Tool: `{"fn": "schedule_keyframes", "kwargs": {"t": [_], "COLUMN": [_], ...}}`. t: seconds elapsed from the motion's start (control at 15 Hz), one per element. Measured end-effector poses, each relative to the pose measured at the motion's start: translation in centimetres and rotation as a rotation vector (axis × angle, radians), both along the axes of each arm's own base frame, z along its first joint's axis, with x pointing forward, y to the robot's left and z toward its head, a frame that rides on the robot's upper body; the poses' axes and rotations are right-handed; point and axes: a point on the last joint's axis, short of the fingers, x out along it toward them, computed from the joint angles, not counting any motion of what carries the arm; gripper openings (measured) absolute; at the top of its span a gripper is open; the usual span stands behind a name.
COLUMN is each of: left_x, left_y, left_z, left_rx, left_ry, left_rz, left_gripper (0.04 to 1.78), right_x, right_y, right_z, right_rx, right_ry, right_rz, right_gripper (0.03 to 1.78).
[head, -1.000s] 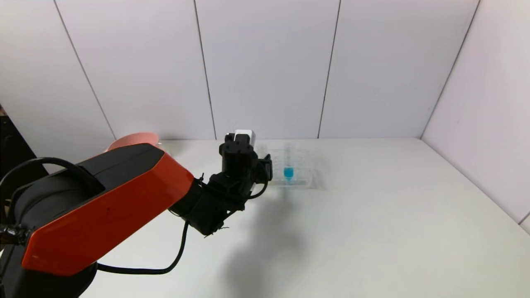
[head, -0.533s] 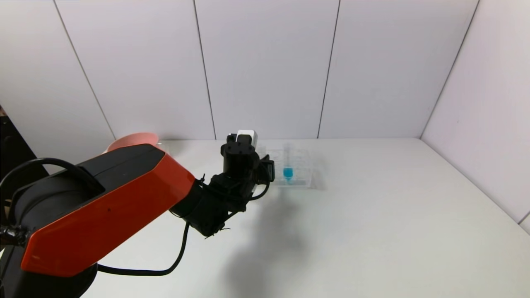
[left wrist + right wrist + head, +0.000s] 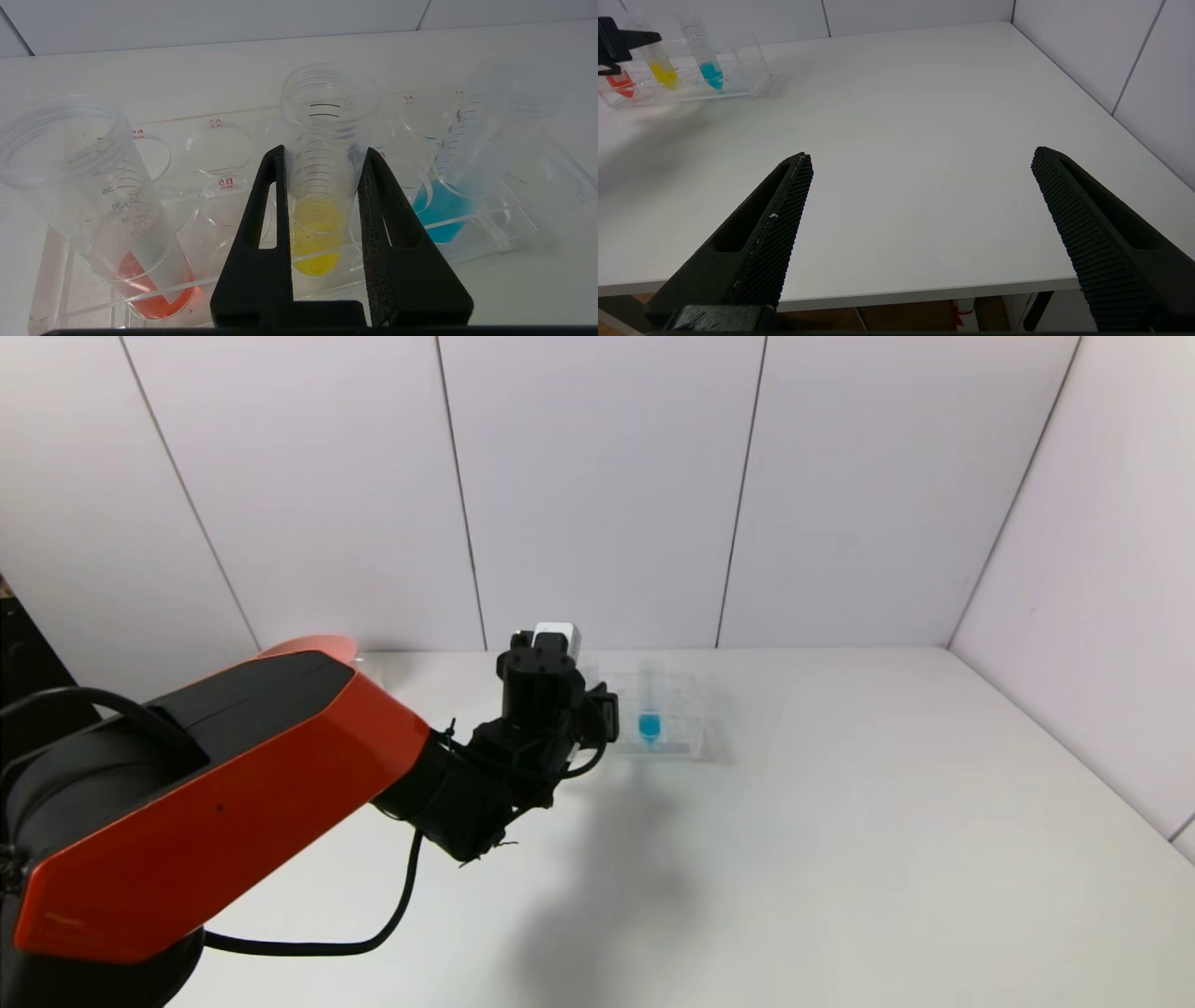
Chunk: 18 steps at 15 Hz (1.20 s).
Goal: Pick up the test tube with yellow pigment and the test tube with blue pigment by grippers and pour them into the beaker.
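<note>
My right pincer was parked at the near edge of the tabletop, its fingers spread wide and holding nothing, well apart from the rack.

My left pincer was reached out over the tabletop to the rack. Its two fingers stood on either side of the yellow tube, pads against the wall above the liquid; I judged it clenched on that tube. The tube stood nearly upright in its slot, long axis vertical, mouth open at the top, and it rose straight between my fingers. I judged a straight lift along that axis to be what the next move called for.

In the same rack, on one side, stood the red tube, tilted; on the other side, nearer my right arm, stood the blue tube, also leaning. It lay well beyond my right pincer.

Beyond my left arm, a pink bowl showed by the wall. I could not find the beaker.
</note>
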Motion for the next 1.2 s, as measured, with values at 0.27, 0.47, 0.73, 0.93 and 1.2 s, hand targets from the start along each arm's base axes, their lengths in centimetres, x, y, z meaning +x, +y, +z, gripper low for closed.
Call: {"fn": "schedule_keyframes", "kwargs": {"t": [0.27,0.47,0.73,0.93,1.2], "left_x": [-0.7,-1.1,-1.1,-1.2,-2.2], "left_y": [0.1,-0.1,-0.3,-0.3,0.1], "left_z": [2.5,3.8,5.6,6.7,8.7], "left_rx": [0.006,0.021,0.029,0.029,0.025], "left_ry": [0.0,0.011,0.004,0.003,-0.007], "left_rz": [-0.005,-0.021,-0.03,-0.032,-0.04], "left_gripper": [0.44,0.44,0.44,0.44,0.44], "right_x": [0.0,0.0,0.0,0.0,0.0], "right_y": [0.0,0.0,0.0,0.0,0.0], "right_z": [0.0,0.0,0.0,0.0,0.0], "right_rx": [0.0,0.001,0.0,0.0,0.0], "right_ry": [0.0,0.0,0.0,0.0,0.0], "right_rz": [0.0,0.0,0.0,0.0,0.0], "right_gripper": [1.71,1.71,1.71,1.71,1.71]}}
